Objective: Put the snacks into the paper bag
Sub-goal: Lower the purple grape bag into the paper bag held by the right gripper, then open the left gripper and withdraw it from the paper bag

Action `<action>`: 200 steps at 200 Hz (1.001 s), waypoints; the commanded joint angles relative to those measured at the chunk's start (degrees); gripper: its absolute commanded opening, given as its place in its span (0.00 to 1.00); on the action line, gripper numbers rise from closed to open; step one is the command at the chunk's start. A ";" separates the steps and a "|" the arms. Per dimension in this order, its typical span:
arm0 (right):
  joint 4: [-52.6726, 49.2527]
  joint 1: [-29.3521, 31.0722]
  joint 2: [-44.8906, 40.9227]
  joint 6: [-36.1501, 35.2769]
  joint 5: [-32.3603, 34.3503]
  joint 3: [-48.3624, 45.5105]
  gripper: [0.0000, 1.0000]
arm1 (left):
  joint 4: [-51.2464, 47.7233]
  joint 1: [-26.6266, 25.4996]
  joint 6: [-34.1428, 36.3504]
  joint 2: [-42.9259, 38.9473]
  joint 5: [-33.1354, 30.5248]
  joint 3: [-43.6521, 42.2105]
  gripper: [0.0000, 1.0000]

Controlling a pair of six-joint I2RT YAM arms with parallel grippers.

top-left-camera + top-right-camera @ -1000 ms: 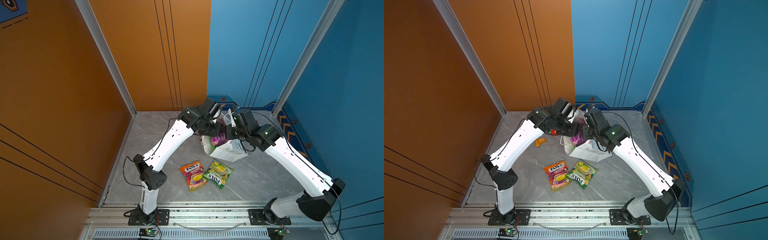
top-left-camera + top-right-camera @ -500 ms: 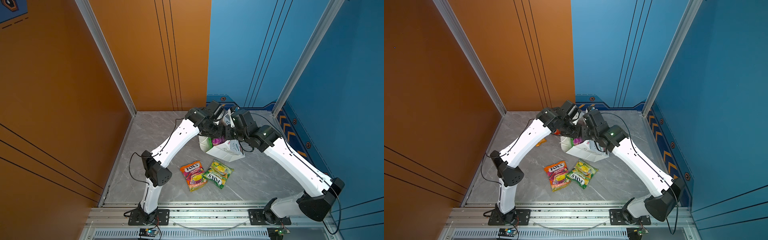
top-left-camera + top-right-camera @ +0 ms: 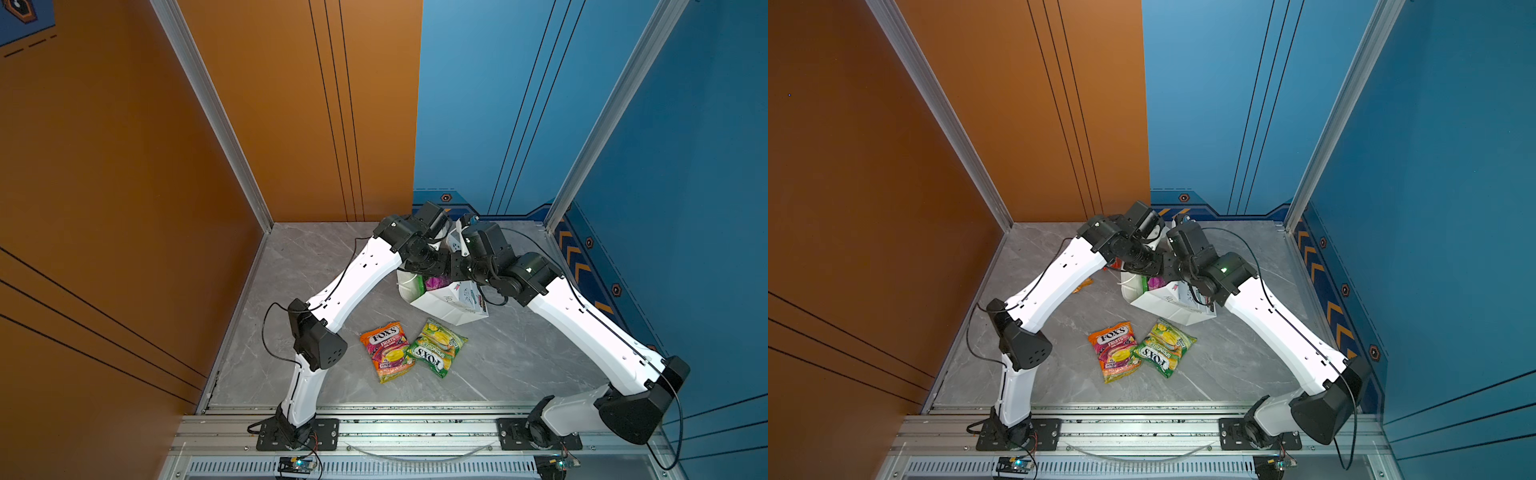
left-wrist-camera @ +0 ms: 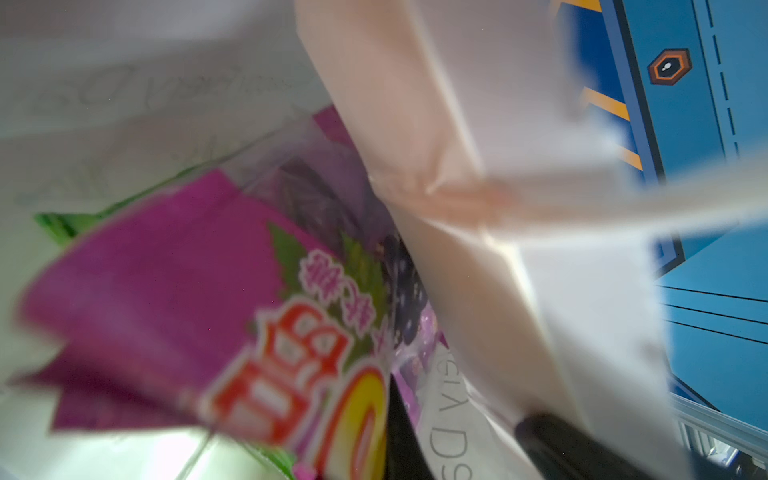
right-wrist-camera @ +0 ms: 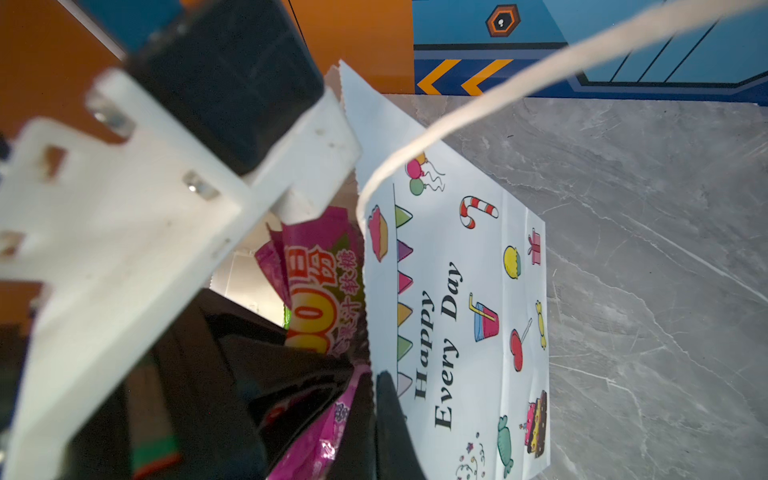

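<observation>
Left end effector (image 3: 430,269) further into bag (image 3: 449,305) (grip unclear), right end effector (image 3: 456,268) pinching rim

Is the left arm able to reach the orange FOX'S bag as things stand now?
Probably yes: the orange FOX'S bag lies uncovered near the left arm, but its jaws are inside the paper bag and must come out first.

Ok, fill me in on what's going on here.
The robot is filling a white paper bag at the far middle of the table. The right tool pinches the bag's printed wall at the rim, holding the mouth open. The left tool is down in the mouth with a purple packet; whether it grips it is unclear. An orange FOX'S bag and a green FOX'S bag lie on the table, not yet packed.
</observation>
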 commanded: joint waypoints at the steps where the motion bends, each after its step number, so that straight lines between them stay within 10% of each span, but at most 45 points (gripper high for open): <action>1: 1.76 0.00 -2.13 1.37 0.77 -0.14 0.00 | 1.44 0.72 1.23 -0.92 1.18 2.61 0.18; 153: 3.43 -15.81 -7.85 5.72 -5.29 -8.60 0.00 | 2.51 -0.79 0.14 -17.18 -11.51 -2.04 0.55; 200: 5.81 -23.23 -11.12 5.09 -10.74 -13.90 0.00 | 15.04 -1.14 -0.38 -32.69 -17.12 -18.27 0.69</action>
